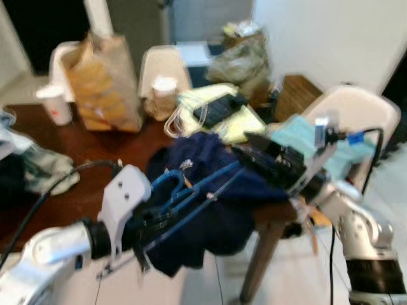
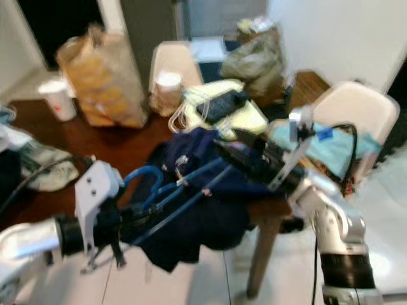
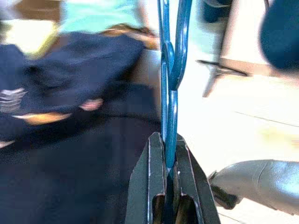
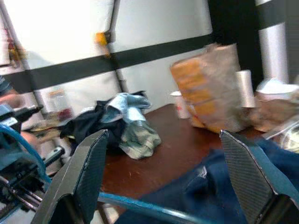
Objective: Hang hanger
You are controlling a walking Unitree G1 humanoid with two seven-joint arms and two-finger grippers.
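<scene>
Over the tabletop (image 1: pixel 95 165) edge, the left tool (image 3: pixel 169 182) pinches the blue hanger (image 1: pixel 191 190), light, stiff, slippery plastic above a soft navy garment (image 1: pixel 210 210); the right tool (image 4: pixel 168 186) gapes empty beside it.

Hanger (image 1: pixel 191 190): smooth glossy blue plastic. Dark navy garment (image 1: pixel 216 216): soft matt cloth. Table (image 1: pixel 95 165): dark reddish-brown wood, polished sheen. Brown bag (image 1: pixel 105 82): crinkled matt paper. Cup (image 1: pixel 56 105): white, smooth. Right gripper (image 4: pixel 163 177) fingers (image 4: pixel 86 172): black, matt, fine woven texture. Arms (image 1: pixel 57 244): silver, smooth, slightly glossy. Floor (image 1: pixel 292 273): pale glossy tile.
</scene>
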